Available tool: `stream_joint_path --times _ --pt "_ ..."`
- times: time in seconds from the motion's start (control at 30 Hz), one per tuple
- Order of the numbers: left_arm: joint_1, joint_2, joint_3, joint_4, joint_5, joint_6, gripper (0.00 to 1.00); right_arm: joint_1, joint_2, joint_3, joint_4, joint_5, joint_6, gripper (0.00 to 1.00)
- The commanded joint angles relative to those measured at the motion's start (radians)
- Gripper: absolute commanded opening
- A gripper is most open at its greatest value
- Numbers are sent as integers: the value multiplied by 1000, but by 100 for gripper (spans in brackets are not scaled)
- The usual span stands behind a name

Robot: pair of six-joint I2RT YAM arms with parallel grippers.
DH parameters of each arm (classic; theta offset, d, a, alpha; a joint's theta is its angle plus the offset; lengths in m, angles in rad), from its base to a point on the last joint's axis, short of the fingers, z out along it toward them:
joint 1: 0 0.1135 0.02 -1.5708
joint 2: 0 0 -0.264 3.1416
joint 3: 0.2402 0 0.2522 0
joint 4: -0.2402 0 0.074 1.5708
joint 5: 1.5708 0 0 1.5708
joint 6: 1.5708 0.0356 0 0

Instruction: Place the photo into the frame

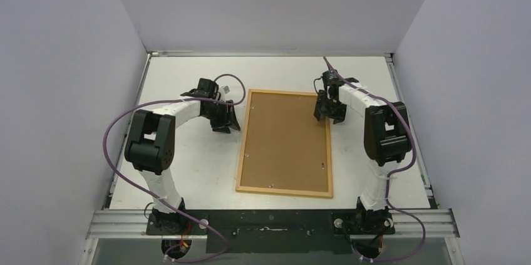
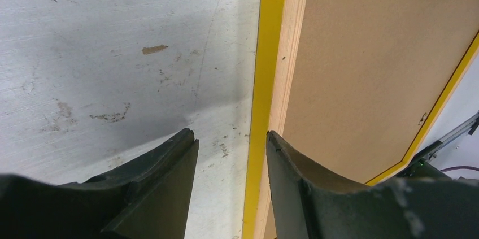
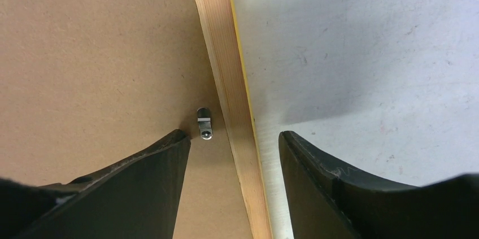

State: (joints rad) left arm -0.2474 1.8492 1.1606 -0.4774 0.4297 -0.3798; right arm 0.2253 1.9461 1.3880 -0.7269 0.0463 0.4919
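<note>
The left claw (image 2: pixel 231 134) hangs low over the bench (image 1: pixel 188 171) at the frame's left side. Its jaws are apart and grip nothing; one finger is over bare bench, the other over the wooden rail, and the yellow edge shows in the gap.

The frame (image 1: pixel 243 146) lies flat and face down in the middle of the bench, its light-wood back up and its long sides running away from the arms. It looks thin, stiff and light, so I judge it will slide rather than resist a push. Lying flat, it leaves little room for a finger beneath. The best hold looks to be across one rail, pinched from the outer edge, though the painted side may be slippery.

The brown backing board (image 1: pixel 285 140) fills the opening and stands in the way of anything going in. A small metal clip (image 3: pixel 204 124) beside the right rail appears to hold it down, and other small fittings show along the rails.

The photo appears in no view; whether it lies under the board I cannot tell.

The right claw (image 3: pixel 233 134) hovers over the far right rail, jaws wide, astride the wood and closed on nothing.
</note>
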Motion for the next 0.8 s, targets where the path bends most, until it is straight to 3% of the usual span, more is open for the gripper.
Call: stream_joint_path --times 0.0,0.43,0.6,0.77 --pt "-11 -11 5 32 -4 20 46 -16 8 24 53 -18 23 58" --pt "-55 52 27 -55 -151 40 36 -37 -1 -35 124 -37 79 45" --pt "-58 66 28 -58 -159 20 33 -38 -8 -65 143 -39 86 36" --pt "-61 74 29 -55 -149 8 31 -52 -17 -100 174 -108 89 32"
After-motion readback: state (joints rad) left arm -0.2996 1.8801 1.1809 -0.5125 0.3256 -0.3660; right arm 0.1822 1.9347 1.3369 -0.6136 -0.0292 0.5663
